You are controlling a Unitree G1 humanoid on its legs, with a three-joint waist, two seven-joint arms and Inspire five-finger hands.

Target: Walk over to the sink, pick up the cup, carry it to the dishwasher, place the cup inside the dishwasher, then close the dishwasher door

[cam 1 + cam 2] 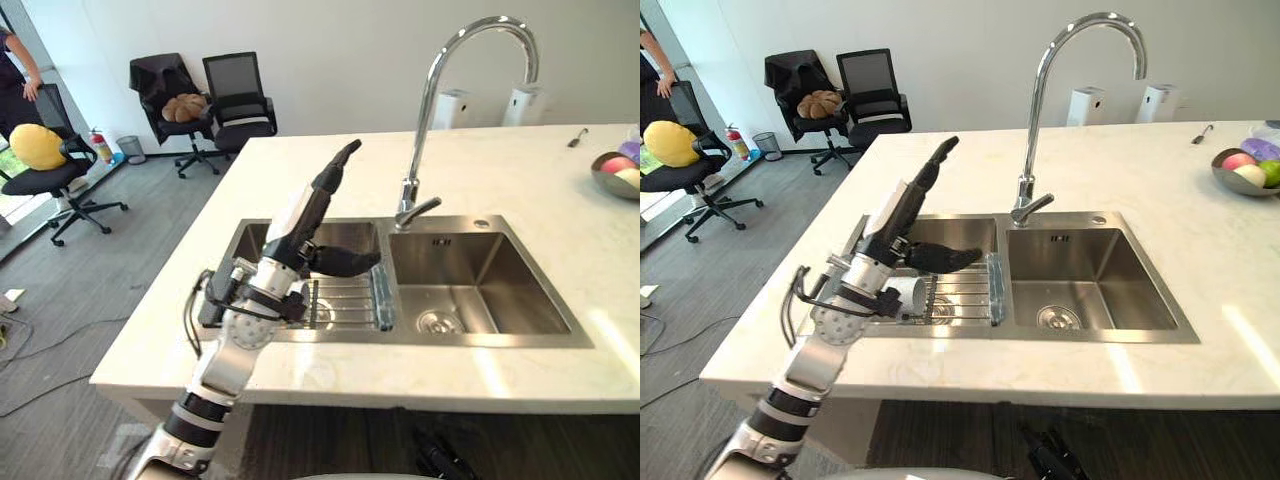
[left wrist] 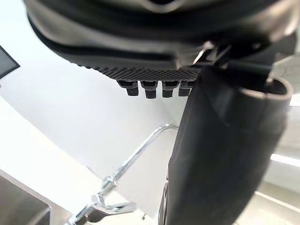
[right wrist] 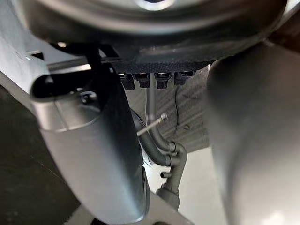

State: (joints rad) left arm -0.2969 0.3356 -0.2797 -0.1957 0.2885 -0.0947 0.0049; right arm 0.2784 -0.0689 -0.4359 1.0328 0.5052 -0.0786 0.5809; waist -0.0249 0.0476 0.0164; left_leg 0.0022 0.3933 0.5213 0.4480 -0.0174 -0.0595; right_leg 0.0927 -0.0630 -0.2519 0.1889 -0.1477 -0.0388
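Mid-reach for the pickup, with left hand [image 1: 892,224] above sink's [image 1: 480,340] left basin, fingers [image 1: 937,158] straight and apart, over white cup [image 1: 905,293] lying on rack [image 1: 965,295]; next, probably lower and curl round cup.

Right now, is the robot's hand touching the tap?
Apart. The right eye view shows the left hand, fingers straight, hovering over the left basin, with bare counter between its fingertips and the tap.
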